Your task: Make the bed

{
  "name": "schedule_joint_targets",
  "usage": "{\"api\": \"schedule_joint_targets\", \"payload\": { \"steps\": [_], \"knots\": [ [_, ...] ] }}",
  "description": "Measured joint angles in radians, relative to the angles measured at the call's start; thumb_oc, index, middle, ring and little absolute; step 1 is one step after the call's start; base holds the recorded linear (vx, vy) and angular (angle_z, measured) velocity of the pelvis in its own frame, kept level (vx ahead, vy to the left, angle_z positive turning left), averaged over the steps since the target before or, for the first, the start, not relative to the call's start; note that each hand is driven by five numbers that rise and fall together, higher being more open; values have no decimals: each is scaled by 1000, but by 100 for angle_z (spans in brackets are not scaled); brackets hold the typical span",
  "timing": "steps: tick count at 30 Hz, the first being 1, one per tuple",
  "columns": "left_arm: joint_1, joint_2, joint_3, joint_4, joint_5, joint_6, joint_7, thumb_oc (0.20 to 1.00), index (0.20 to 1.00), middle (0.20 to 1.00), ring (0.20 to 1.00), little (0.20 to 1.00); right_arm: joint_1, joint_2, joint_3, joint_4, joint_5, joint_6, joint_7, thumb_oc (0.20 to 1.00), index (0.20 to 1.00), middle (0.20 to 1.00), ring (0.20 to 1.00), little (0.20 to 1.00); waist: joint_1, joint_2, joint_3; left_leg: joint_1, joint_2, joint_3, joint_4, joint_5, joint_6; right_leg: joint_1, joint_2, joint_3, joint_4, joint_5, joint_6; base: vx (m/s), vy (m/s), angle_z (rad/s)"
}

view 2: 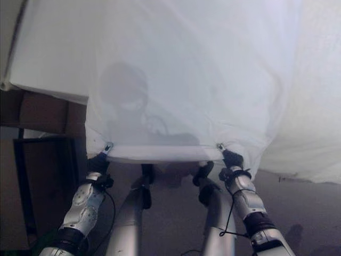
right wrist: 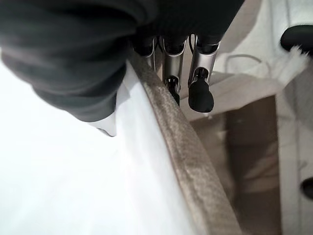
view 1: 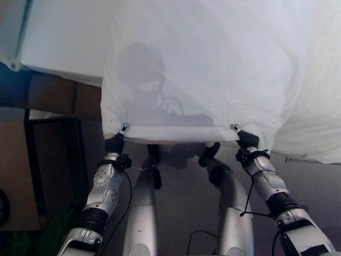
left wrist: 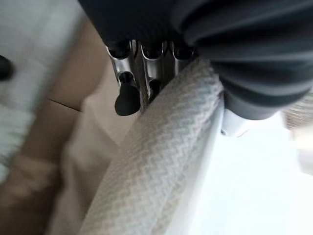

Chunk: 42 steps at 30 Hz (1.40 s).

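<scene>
Both hands are up at the near hem of the white sheet [view 1: 202, 64], holding it stretched between them. The left hand [view 1: 114, 143] is pinching the left corner, the right hand [view 1: 246, 140] the right, fingers [right wrist: 200, 83] curled round the woven edge. Beyond, probably the bed [view 1: 58, 42].

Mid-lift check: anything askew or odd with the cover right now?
Nothing damaged. The white cover hangs between the left hand and right hand, each pinching its near hem, which runs roughly level. To the right, the cloth droops in a loose fold, so that side is not yet spread flat.
</scene>
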Motion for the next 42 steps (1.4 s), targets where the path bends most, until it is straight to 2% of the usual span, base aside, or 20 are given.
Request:
{"api": "schedule_joint_targets", "payload": {
  "steps": [4, 11, 14, 15, 18, 25, 26, 27, 28, 29, 30, 33, 37, 42],
  "knots": [
    [-33, -2, -7, 18, -6, -11, 21, 200, 200, 200, 200, 200, -14, 7, 2, 17, -13, -21, -19, 200, 200, 200, 200, 200, -10, -1, 0, -87, 9, -8, 61, -29, 6, -65, -9, -1, 26, -10, 2, -6, -1, 2],
    [-208, 27, -72, 160, -8, -47, 49, 200, 200, 200, 200, 200, -154, 5, 30, 197, -13, -65, -42, 200, 200, 200, 200, 200, -13, -3, -7, -247, -5, -21, 170, -53, 31, -193, -38, 8, 91, -19, 6, 3, 10, 6],
    [-278, 65, -115, 217, -6, -53, 53, 200, 200, 200, 200, 200, -238, -7, 43, 275, -19, -70, -41, 200, 200, 200, 200, 200, -16, -5, -9, -317, -7, -32, 216, -65, 30, -257, -45, 19, 128, -24, 6, 33, 16, -1],
    [-341, 86, -155, 297, -5, -58, 54, 200, 200, 200, 200, 200, -292, -14, 70, 349, -28, -78, -41, 200, 200, 200, 200, 200, -18, -7, -10, -359, -9, -38, 259, -79, 29, -295, -49, 30, 163, -34, -3, 49, 22, 0],
    [-436, 104, -174, 385, -4, -55, 58, 200, 200, 200, 200, 200, -385, -23, 83, 413, -54, -79, -41, 200, 200, 200, 200, 200, -34, -11, -11, -441, -8, -49, 340, -96, 33, -365, -62, 39, 222, -48, -10, 54, 18, 0],
    [-476, 109, -203, 423, 49, -49, 69, 200, 200, 200, 200, 200, -424, -56, 92, 446, -98, -79, -42, 200, 200, 200, 200, 200, -31, -17, -11, -524, -7, -56, 474, -162, 41, -444, -92, 76, 335, -94, -9, 62, 19, -1],
    [-479, 118, -214, 428, 79, -49, 76, 200, 200, 200, 200, 200, -433, -69, 104, 448, -114, -79, -42, 369, 369, 369, 369, 369, -30, -17, -11, -545, -6, -58, 504, -176, 43, -466, -96, 87, 361, -105, -15, 31, 31, -5],
    [-486, 128, -229, 439, 88, -49, 78, 200, 200, 200, 200, 200, -447, -78, 110, 463, -124, -79, -42, 909, 909, 909, 909, 909, -31, -18, -12, -558, -6, -58, 515, -181, 42, -480, -98, 91, 369, -105, -15, 36, 27, -6],
    [-508, 136, -243, 476, 134, -47, 83, 1000, 1000, 1000, 1000, 1000, -469, -86, 116, 498, -152, -79, -42, 1000, 1000, 1000, 1000, 1000, -31, -18, -12, -573, -6, -58, 532, -187, 43, -496, -104, 96, 382, -106, -16, 24, 24, -4],
    [-541, 141, -271, 533, 172, -40, 95, 1000, 1000, 1000, 1000, 1000, -489, -92, 136, 542, -177, -77, -42, 1000, 1000, 1000, 1000, 1000, -30, -18, -12, -581, -6, -58, 545, -191, 46, -505, -105, 101, 392, -108, -16, 37, 28, -5],
    [-587, 148, -292, 596, 227, 0, 112, 1000, 1000, 1000, 1000, 1000, -522, -98, 158, 599, -231, -58, -44, 1000, 1000, 1000, 1000, 1000, -29, -18, -12, -598, -5, -58, 565, -200, 46, -521, -107, 109, 406, -111, -16, 29, 31, -4],
    [-623, 153, -309, 668, 302, 49, 134, 1000, 1000, 1000, 1000, 1000, -541, -118, 193, 647, -336, -34, -52, 1000, 1000, 1000, 1000, 1000, -30, -17, -12, -625, -5, -57, 594, -211, 51, -551, -108, 122, 423, -110, -16, 25, 26, -6],
    [-597, 155, -307, 714, 324, 113, 129, 1000, 1000, 1000, 1000, 1000, -521, -134, 191, 674, -394, 6, -71, 1000, 1000, 1000, 1000, 1000, -30, -17, -12, -632, -5, -54, 602, -217, 51, -562, -108, 129, 428, -112, -13, 5, 1, -1],
    [-487, 174, -279, 806, 320, 182, 84, 1000, 1000, 1000, 1000, 1000, -458, -185, 187, 706, -431, 12, -63, 1000, 1000, 1000, 1000, 1000, -12, -17, -12, -637, -5, -50, 638, -239, 51, -577, -109, 151, 455, -124, -11, 9, 1, -4]
  ]
}}
